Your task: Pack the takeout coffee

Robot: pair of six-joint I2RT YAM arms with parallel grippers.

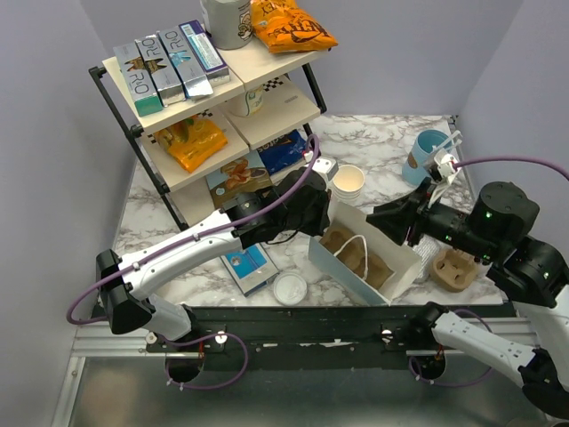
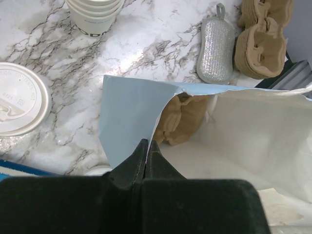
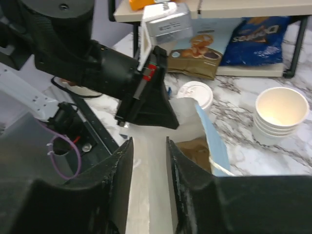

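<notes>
The takeout coffee (image 3: 195,94), a paper cup with a white sip lid, stands on the marble between the shelf and the bag. Its lid (image 2: 19,105) shows from above in the left wrist view. A light-blue paper bag (image 1: 351,271) with a white inside lies open at the table's middle, and a brown cup carrier (image 2: 183,119) sits in it. My left gripper (image 2: 147,141) is shut on the bag's thin rim at its far-left corner. My right gripper (image 3: 148,141) is open, its fingers apart over the bag's white wall on the opposite side (image 1: 378,216).
A stack of lidless cups (image 1: 348,182) stands just behind the bag. A loose white lid (image 1: 290,289) and a blue box (image 1: 249,267) lie at the near left. A silver pouch (image 2: 214,51) and spare carriers (image 1: 453,269) lie to the right. The snack shelf (image 1: 213,98) fills the back left.
</notes>
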